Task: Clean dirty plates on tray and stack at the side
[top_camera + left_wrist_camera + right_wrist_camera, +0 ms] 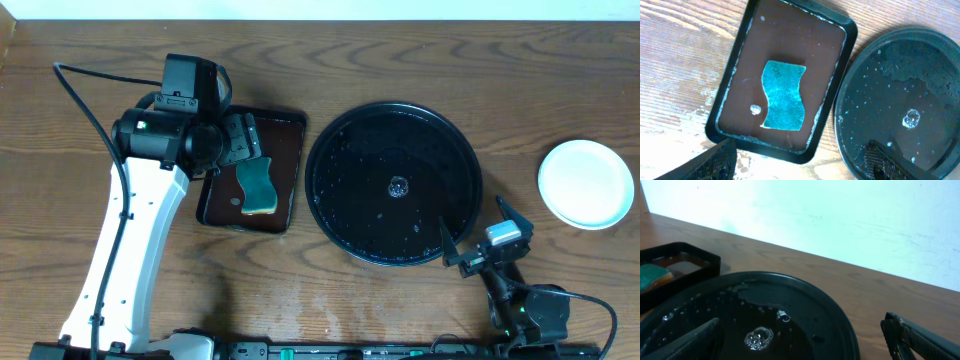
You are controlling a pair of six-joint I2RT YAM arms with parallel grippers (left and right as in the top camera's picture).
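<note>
The round black tray [340, 210] sits mid-table, wet, with bubbles and no plates on it. It also shows in the left wrist view [875, 100] and the right wrist view [830, 310]. A stack of pale plates [586, 183] stands on the table at the far right. My left gripper [240, 140] is open and empty above the brown rectangular tray; its fingertips show at the bottom of the left wrist view [800, 167]. My right gripper [478, 232] is open and empty at the black tray's near right rim [805, 340].
A dark brown rectangular tray [290, 150] left of the black tray holds a blue-green sponge [256, 187], also seen in the left wrist view [784, 95]. A black cable [80, 95] loops at the far left.
</note>
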